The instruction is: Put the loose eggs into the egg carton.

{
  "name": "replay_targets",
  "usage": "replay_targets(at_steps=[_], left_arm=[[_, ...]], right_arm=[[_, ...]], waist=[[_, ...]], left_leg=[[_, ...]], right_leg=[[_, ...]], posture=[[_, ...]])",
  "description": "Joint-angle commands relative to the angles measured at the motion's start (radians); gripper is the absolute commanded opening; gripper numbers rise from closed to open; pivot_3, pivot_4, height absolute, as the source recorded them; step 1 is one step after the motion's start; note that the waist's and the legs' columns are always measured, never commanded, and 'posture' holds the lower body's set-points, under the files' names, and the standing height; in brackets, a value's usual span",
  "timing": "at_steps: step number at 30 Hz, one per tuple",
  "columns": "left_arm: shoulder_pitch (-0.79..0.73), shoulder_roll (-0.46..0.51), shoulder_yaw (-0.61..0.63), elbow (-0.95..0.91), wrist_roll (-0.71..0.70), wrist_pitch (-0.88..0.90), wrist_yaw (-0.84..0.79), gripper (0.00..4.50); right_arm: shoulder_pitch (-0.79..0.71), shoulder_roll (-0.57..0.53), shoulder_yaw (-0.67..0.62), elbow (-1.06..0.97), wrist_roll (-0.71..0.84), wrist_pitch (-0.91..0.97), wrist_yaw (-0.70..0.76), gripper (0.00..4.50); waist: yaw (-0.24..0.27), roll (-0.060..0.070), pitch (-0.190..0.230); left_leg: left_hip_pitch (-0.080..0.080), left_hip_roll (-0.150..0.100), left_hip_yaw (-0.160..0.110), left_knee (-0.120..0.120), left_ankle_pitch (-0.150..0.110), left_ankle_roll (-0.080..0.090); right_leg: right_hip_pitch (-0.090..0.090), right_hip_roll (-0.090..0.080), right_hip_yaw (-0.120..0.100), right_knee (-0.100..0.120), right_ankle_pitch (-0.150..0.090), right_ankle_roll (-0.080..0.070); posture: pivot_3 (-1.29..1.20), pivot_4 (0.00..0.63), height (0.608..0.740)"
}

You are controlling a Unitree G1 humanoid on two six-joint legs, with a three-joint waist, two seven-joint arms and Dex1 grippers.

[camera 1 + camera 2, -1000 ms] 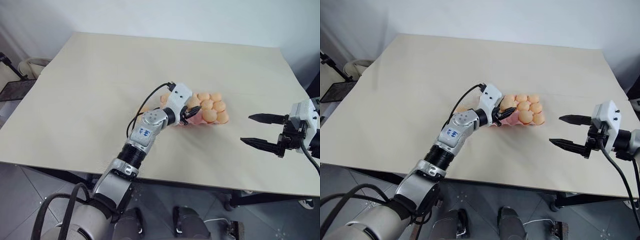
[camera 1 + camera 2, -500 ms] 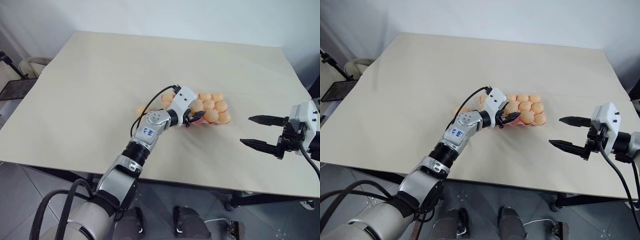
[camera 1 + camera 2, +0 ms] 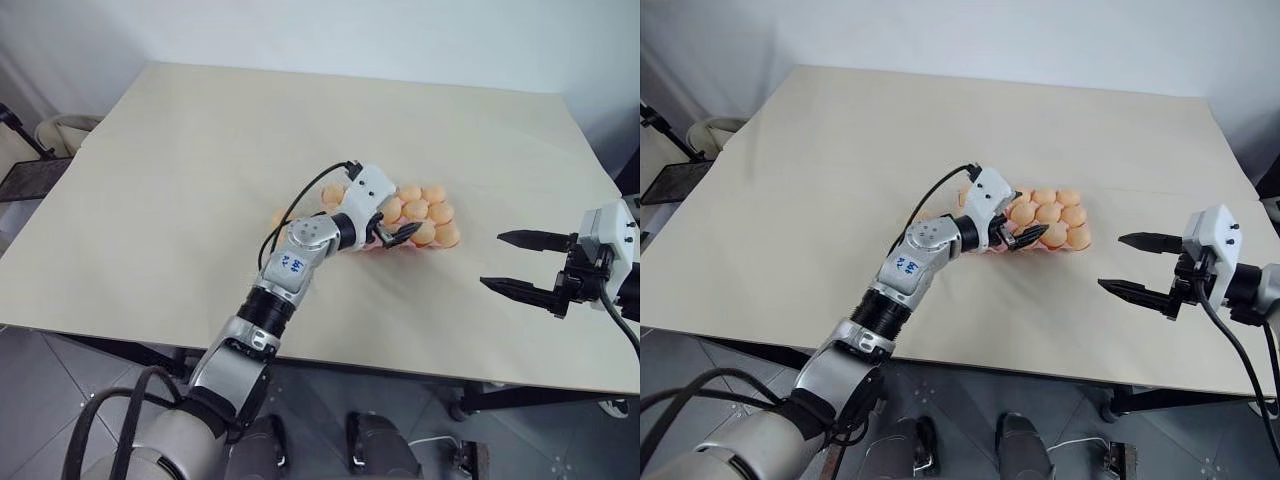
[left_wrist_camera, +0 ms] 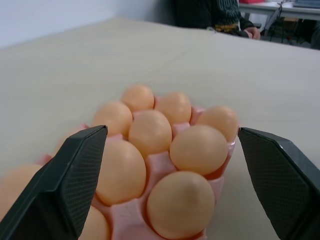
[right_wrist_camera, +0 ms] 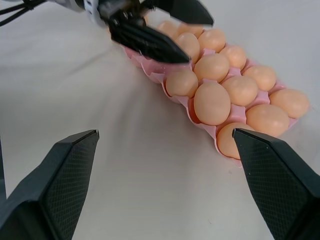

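We found the left gripper [image 3: 393,232] with jaws spread wide and empty, poised over the near-left end of the egg carton [image 5: 197,119] on the table [image 3: 180,200]. The right gripper [image 3: 522,264] — also wide open, empty — hung well apart. One loose egg [image 3: 281,217] lay beside the carton.

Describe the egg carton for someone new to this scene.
On the big beige table, look right of centre, by the left gripper. The egg carton is the low pink tray packed with peach eggs, the table's only pink thing.
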Motion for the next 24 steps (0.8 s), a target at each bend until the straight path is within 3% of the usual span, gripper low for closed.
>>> replay_targets(at_steps=[1, 8, 14, 24], left_arm=[[0.058, 0.017, 0.017, -0.227, 0.007, 0.080, 0.048, 4.44], [0.219, 0.037, 0.073, -0.548, 0.074, 0.301, 0.250, 4.44], [0.292, -0.031, 0.149, -0.716, 0.110, 0.475, 0.440, 4.44], [0.397, -0.154, 0.149, -0.871, 0.131, 0.657, 0.591, 4.44]], right_arm=[[-0.010, -0.024, -0.052, -0.006, 0.020, -0.017, 0.020, 4.50], [-0.049, -0.025, -0.069, 0.054, 0.054, -0.052, 0.115, 4.50], [-0.161, -0.026, -0.033, 0.183, 0.050, -0.094, 0.212, 4.50], [-0.294, 0.021, 0.030, 0.278, 0.061, -0.103, 0.273, 4.50]], waist=[[-0.001, 0.000, 0.000], [0.000, 0.000, 0.000], [-0.001, 0.000, 0.000], [0.000, 0.001, 0.000]], left_leg=[[0.000, 0.000, 0.000, 0.000, 0.000, 0.000], [0.000, 0.000, 0.000, 0.002, 0.000, 0.001], [0.001, -0.001, 0.000, 0.004, 0.000, 0.004], [0.001, -0.001, 0.000, 0.003, 0.001, 0.001]], right_leg=[[0.000, 0.000, 0.000, 0.000, 0.000, 0.000], [0.001, 0.000, 0.001, 0.001, 0.001, 0.002], [0.003, -0.001, 0.002, 0.001, 0.002, 0.004], [0.003, -0.001, 0.002, 0.001, 0.002, 0.004]], posture=[[0.00, 0.150, 0.740], [0.00, 0.150, 0.740], [0.00, 0.150, 0.740], [0.00, 0.150, 0.740]])
